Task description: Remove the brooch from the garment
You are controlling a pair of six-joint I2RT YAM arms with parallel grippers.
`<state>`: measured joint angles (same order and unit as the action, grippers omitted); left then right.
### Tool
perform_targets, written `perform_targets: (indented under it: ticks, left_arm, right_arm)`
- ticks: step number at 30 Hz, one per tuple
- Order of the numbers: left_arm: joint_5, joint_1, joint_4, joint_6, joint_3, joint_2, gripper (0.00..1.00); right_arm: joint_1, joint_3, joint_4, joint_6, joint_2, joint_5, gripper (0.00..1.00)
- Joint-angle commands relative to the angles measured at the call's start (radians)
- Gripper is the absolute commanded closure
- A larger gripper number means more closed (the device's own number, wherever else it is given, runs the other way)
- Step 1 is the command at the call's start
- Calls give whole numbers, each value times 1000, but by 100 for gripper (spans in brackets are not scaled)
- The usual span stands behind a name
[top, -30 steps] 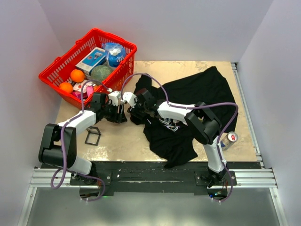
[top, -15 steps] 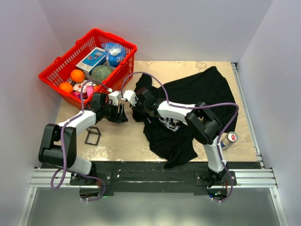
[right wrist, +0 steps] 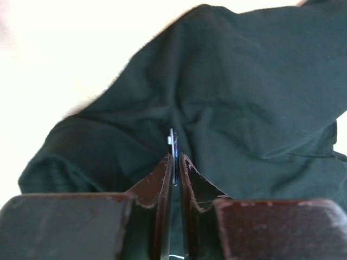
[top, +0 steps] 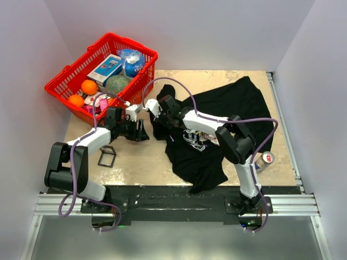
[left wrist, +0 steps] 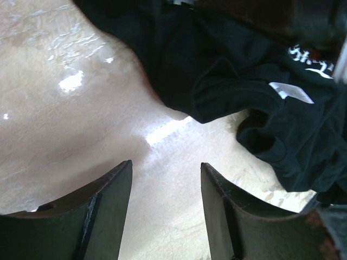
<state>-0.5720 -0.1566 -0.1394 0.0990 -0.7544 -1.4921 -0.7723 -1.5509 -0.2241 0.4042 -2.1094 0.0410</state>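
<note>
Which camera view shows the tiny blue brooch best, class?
The right wrist view: the tiny blue brooch appears edge-on, pinched in the closed jaws of the right gripper, against the black T-shirt. The top external view hides it under that gripper; the left wrist view shows only shirt and the tan table.

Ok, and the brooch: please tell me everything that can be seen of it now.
Little of the brooch shows. In the right wrist view it stands edge-on: a thin upright sliver, pale and metallic at the top, blue lower down, pinched between the fingertips of the right gripper. The crumpled black T-shirt lies just behind it; whether its pin is free of the fabric cannot be told. Its face is hidden, and the top view does not show it.
</note>
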Motion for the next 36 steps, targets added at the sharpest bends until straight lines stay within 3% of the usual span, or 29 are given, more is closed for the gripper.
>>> perform_targets:
  ticks: [1,4,9,19,30,36]
  left_arm:
    - [-48,40,38,79,-2,-11,43]
    - [-64,40,40,80,-10,-13,43]
    - [-112,38,76,113,-10,6,43]
    - [-91,-20,296,265,-131,-19,45]
    - [-12,-66,451,163,-244,-114,47]
    - [67,-99,431,114,-246,-143,52]
  right_arm:
    - [39,-75,-55,-18,-31,-39,94]
    - [56,-80,-76,-28,-9,-91,100]
    - [79,-35,-78,-59,74,-184,100]
    - [88,170,140,-108,255,-299,100]
    - [107,173,153,-169,302,-312,100]
    - [153,167,164,-245,344,-343,100]
